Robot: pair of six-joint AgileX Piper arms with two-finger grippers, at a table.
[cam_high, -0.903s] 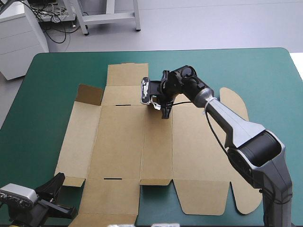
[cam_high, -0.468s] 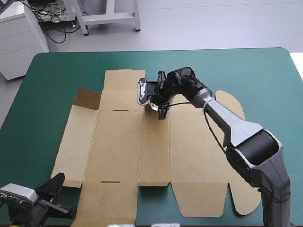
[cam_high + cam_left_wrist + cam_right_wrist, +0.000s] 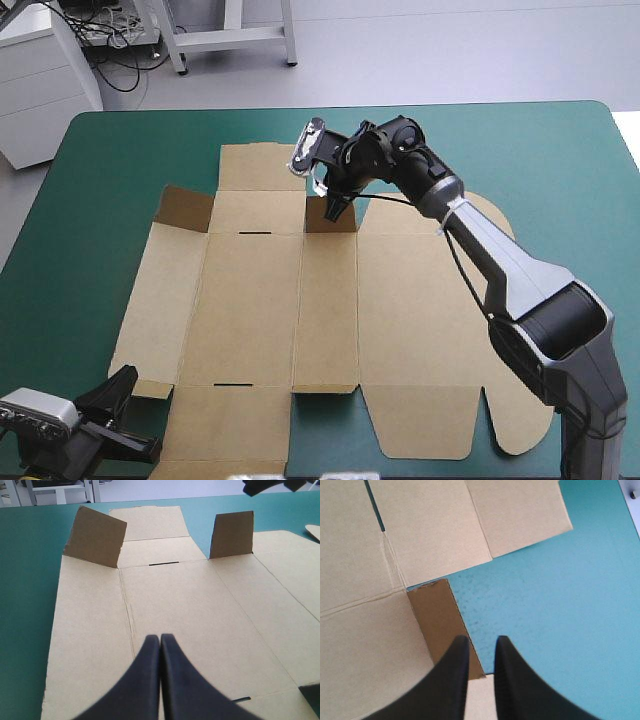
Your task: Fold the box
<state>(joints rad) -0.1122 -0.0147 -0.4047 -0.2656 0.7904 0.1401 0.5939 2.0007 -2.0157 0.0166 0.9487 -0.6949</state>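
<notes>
The brown box [image 3: 250,300] lies mostly flat on the teal-green cover, a cut sheet with several panels. My right gripper [image 3: 333,208] is at the sheet's far side, closing on a small flap [image 3: 330,220] that stands upright. In the right wrist view this flap [image 3: 434,615] runs in between the black fingers [image 3: 456,680]. A second flap [image 3: 95,537] stands raised at the far left corner. My left gripper [image 3: 128,378] hovers by the near left corner. It is shut and holds nothing, and its tip [image 3: 160,637] points across the sheet toward both raised flaps.
Bare teal-green cover [image 3: 100,180] borders the sheet on the left, far and right sides. Rounded tabs [image 3: 500,225] jut out at the right. The near flaps [image 3: 430,420] reach close to the table's near edge.
My right gripper has moved toward the far edge and risen, swinging the small flap from flat to upright. The sheet slid slightly toward the near edge just before. The left arm has not moved.
</notes>
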